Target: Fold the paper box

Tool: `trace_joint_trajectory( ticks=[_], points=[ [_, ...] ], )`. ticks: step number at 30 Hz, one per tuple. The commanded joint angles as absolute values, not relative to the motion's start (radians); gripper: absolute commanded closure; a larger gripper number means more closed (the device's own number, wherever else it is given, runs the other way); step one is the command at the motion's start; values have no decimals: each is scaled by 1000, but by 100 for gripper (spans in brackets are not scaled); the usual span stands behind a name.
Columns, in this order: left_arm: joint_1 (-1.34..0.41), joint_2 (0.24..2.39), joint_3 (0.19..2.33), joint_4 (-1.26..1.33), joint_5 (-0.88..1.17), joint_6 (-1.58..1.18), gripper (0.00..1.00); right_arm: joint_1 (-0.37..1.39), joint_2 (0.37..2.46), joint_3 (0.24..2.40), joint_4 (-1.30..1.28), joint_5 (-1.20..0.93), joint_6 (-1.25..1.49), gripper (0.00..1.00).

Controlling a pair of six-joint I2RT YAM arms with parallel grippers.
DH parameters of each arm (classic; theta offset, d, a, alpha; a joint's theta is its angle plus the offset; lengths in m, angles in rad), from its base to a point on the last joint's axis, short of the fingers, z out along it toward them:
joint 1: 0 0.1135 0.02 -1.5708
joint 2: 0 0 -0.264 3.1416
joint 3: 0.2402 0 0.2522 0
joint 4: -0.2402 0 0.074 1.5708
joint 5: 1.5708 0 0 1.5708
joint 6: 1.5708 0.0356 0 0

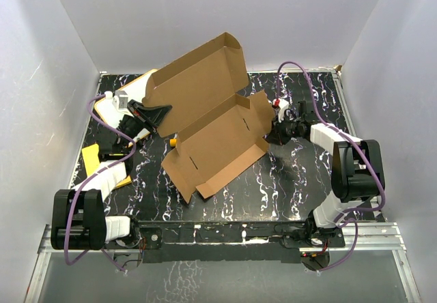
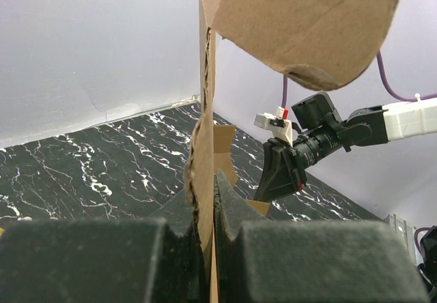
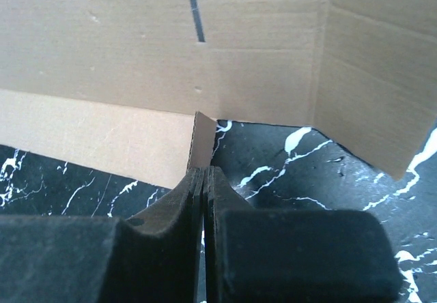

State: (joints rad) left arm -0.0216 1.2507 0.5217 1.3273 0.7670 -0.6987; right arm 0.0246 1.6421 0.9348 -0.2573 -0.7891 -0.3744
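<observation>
On the black marbled table [image 1: 293,180], the left gripper [image 1: 162,110] and right gripper [image 3: 203,177] each pinch an edge of the half-raised paper box [image 1: 212,122].

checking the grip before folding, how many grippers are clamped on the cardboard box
2. The left gripper pinches the raised lid of the paper box, at left; the right gripper pinches a small flap at right.

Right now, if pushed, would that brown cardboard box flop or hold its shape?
Probably holds shape: the paper box stands tilted up though the jaws pinch only its edges. Likely light, being thin corrugated sheet. It would probably hinge at its bent creases.
</observation>
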Motion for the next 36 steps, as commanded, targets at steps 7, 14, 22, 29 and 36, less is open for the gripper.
trace_joint_trajectory(
  ticks=[7,14,22,29,36],
  points=[
    [-19,1224,518,1371,758,-688,100,82,1677,968,-323,-834,-450,92],
    [-20,1225,517,1374,761,-689,100,121,1765,1001,-362,-753,-440,92],
    [-19,1225,515,1378,763,-691,100,136,1858,1039,-401,-646,-419,92],
    [-19,1219,513,1367,760,-683,100,115,1803,1062,-423,-724,-443,92],
    [-20,1224,514,1357,746,-682,100,65,1565,1024,-422,-918,-568,71]
  ],
)
